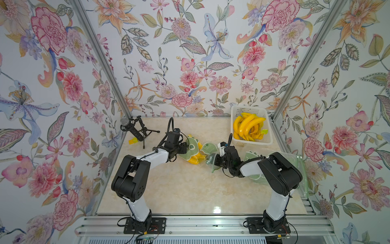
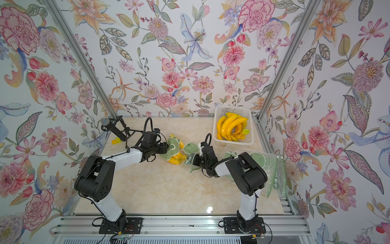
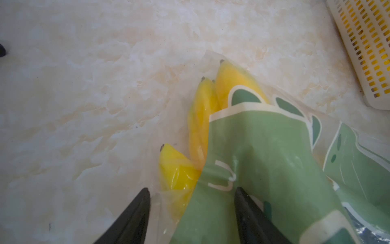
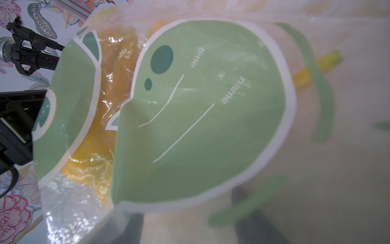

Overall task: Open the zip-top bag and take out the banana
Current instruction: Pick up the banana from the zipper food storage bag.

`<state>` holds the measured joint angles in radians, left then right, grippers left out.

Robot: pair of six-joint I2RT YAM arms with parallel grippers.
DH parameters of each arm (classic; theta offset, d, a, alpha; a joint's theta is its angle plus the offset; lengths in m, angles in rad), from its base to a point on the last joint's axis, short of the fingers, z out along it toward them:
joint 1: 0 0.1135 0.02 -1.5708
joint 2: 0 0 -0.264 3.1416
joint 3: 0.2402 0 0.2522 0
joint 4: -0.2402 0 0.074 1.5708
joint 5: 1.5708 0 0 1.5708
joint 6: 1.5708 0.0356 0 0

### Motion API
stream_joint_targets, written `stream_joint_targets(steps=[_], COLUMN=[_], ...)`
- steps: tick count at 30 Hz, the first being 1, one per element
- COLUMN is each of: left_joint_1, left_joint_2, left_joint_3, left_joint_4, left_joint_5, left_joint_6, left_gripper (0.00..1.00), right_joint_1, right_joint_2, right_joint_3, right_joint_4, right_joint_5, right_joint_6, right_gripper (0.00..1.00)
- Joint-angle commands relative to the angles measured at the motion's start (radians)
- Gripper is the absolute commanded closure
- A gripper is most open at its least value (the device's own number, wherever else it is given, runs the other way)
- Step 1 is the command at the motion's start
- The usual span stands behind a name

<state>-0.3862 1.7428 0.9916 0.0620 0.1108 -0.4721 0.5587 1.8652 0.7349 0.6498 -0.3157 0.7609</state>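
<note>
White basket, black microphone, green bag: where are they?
White plastic basket [image 1: 247, 109]: in a top view, its back wall.
Black microphone [image 1: 133, 131]: in a top view, its body.
Clear zip-top bag with green print [image 3: 263, 147]: left wrist view, the green print.

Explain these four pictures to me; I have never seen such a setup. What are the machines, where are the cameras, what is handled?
Two robot arms stand at a marble-look table, each ending in a two-fingered gripper. Two pictures look down from overhead, nearly alike; the other two come from cameras on the wrists. The left gripper and right gripper meet at a clear zip-top bag with green print, bananas inside. Whether either is clamped on it I cannot tell. Farther back stand a white basket of more bananas and a microphone; spare bags lie by the right arm.
</note>
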Motion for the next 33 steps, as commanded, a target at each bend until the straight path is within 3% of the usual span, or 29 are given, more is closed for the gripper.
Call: stream_joint_targets(steps=[1,15,20,24,29,33], left_joint_1=[-0.015,-0.082,-0.080,-0.076,-0.065,-0.056], left_joint_2=[-0.027,0.016,0.018,0.026,0.013,0.004], left_joint_3=[-0.036,-0.053,-0.051,-0.039,-0.033,-0.033], left_joint_4=[0.009,0.030,0.017,-0.002,-0.021,-0.028], left_joint_5=[-0.035,-0.035,-0.046,-0.049,-0.063,-0.068], left_joint_6=[-0.041,-0.100,-0.088,-0.070,-0.053,-0.050], left_gripper=[0.41,0.62,0.66,0.71,0.74,0.77], right_joint_1=[0.008,0.018,0.019,0.027,0.037,0.049], right_joint_2=[0.021,0.091,0.089,0.057,0.019,0.002], right_joint_3=[0.016,0.075,0.011,-0.022,-0.023,-0.023], right_joint_4=[0.076,0.110,0.326,0.407,0.277,0.197], right_joint_5=[-0.040,-0.100,-0.164,-0.224,-0.240,-0.258], right_joint_6=[0.062,0.043,0.025,-0.083,-0.238,-0.316], right_gripper=[0.36,0.33,0.33,0.35,0.38,0.45])
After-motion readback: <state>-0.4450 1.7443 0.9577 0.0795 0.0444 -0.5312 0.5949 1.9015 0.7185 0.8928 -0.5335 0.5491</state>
